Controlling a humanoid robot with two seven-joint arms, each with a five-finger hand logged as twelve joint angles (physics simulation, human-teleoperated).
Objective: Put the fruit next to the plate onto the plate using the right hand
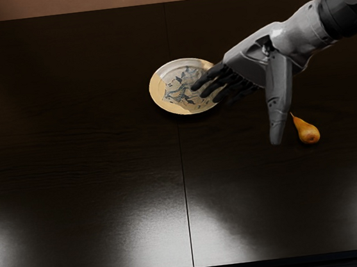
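Observation:
A small yellow-brown pear (306,131) lies on the dark table to the right of the plate, its stem pointing up-left. The plate (161,78) has a tan rim and a blue-white patterned centre, and nothing rests on it. My right hand (224,83) comes in from the upper right and hovers over the plate's right edge. Its dark fingers (214,78) are spread toward the plate and its thumb (279,103) points down toward the pear. The hand holds nothing. The pear sits below and to the right of the palm, apart from it.
The dark wooden table (81,183) has a seam running down its middle and bright glare patches near the front edge. A tan wall strip lies beyond the far edge.

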